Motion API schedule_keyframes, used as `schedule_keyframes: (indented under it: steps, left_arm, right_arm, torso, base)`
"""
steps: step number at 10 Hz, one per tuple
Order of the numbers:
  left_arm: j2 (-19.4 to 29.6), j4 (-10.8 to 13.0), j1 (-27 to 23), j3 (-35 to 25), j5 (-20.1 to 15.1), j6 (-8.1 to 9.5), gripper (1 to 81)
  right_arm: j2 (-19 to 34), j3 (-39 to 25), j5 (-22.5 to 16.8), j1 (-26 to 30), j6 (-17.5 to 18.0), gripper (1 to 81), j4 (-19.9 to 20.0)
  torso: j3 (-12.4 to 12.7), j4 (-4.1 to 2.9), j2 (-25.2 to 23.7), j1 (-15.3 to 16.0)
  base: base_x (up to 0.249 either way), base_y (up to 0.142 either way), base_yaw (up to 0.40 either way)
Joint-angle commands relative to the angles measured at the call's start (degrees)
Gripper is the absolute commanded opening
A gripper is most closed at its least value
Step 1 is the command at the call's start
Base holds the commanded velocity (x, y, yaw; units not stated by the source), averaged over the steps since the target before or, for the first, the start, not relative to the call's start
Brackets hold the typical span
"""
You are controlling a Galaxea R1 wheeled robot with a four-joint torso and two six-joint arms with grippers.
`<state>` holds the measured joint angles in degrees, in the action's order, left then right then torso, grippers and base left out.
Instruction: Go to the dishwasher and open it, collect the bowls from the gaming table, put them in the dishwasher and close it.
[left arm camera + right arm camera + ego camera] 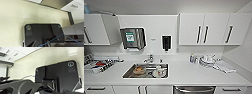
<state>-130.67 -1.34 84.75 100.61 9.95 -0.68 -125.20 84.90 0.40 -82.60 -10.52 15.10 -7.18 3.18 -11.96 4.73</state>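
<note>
The brushed stainless-steel dishwasher [194,89] sits shut below the white worktop [189,75]; misjudging its bar handle risks a slipped pull. Fingers' state: cannot tell.

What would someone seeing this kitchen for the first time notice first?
Probably the steel sink sunk in the middle of the white counter, with dishes inside it. Next, the metal paper towel dispenser on the wall above it, and the dishwasher with its brushed steel front under the counter, right of the sink.
</note>
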Motion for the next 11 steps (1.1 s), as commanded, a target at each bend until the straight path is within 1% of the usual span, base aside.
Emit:
schedule_keyframes:
  steps: [1, 2, 3, 4, 5, 6, 7, 8, 9, 10, 11]
  left_arm:
    - [14.9, -0.3, -4.7, -13.5, 3.0, 0.33, 81.1]
    - [17.3, -0.3, -6.0, -15.8, 2.8, 0.59, 81.1]
    - [20.0, -0.3, -7.7, -18.6, 2.6, 0.59, 81.1]
    - [22.8, -0.3, -9.5, -21.7, 2.5, 0.59, 81.1]
    - [25.0, -0.2, -11.3, -24.5, 2.3, 0.59, 81.1]
    - [26.6, 0.1, -13.1, -27.0, 2.1, 0.77, 81.1]
    - [26.9, 0.1, -15.3, -27.8, 1.6, 1.21, 81.1]
    - [26.3, -0.2, -18.5, -28.6, -3.1, 1.21, 81.1]
    - [25.5, 0.0, -21.4, -29.6, -7.8, 1.21, 81.1]
    - [25.7, 0.2, -23.6, -30.7, -9.6, 1.21, 81.1]
    - [26.3, 0.3, -25.5, -32.0, -10.3, 1.21, 81.1]
  right_arm:
    - [8.8, -9.5, -3.1, 8.1, 0.9, 81.1, 1.0]
    - [10.5, -11.4, -3.1, 9.9, 1.1, 81.1, 1.0]
    - [11.6, -12.6, -3.1, 11.5, 1.3, 81.1, 1.0]
    - [12.9, -14.0, -3.1, 13.5, 1.5, 81.1, 1.1]
    - [13.5, -14.3, -3.3, 15.3, 3.6, 81.1, 1.1]
    - [13.9, -13.9, -3.9, 17.2, 7.3, 81.1, 1.0]
    - [14.0, -13.6, -4.2, 18.7, 9.1, 81.1, 0.9]
    - [14.1, -13.5, -5.2, 20.6, 11.5, 81.1, 0.8]
    - [14.1, -13.5, -6.9, 22.2, 12.5, 81.1, 0.8]
    - [14.1, -13.5, -8.0, 23.9, 13.4, 81.1, 0.9]
    - [14.1, -13.5, -9.7, 25.7, 14.6, 81.1, 0.9]
  torso:
    - [-5.2, 0.00, -5.6, 3.6]
    - [-5.5, 0.00, -7.6, 4.9]
    - [-3.4, 0.00, -9.3, 6.0]
    - [-4.9, 0.00, -10.8, 7.1]
    - [-5.3, 0.00, -12.5, 8.2]
    - [-5.6, 0.00, -19.3, 12.5]
    - [-5.8, 0.00, -15.7, 10.2]
    - [-5.9, 0.00, -18.1, 11.7]
    - [-5.9, 0.00, -20.1, 12.9]
    - [-8.7, 0.00, -22.1, 14.2]
    - [-10.5, 0.00, -24.0, 15.3]
  base:
    - [0.000, 0.000, 0.000]
    - [0.000, 0.000, 0.000]
    - [0.000, 0.000, 0.000]
    - [0.000, 0.000, 0.000]
    - [0.000, 0.000, 0.000]
    - [0.000, 0.000, 0.000]
    - [0.000, 0.000, 0.000]
    - [0.000, 0.000, 0.000]
    - [0.000, 0.000, 0.000]
    - [0.000, 0.000, 0.000]
    - [0.000, 0.000, 0.000]
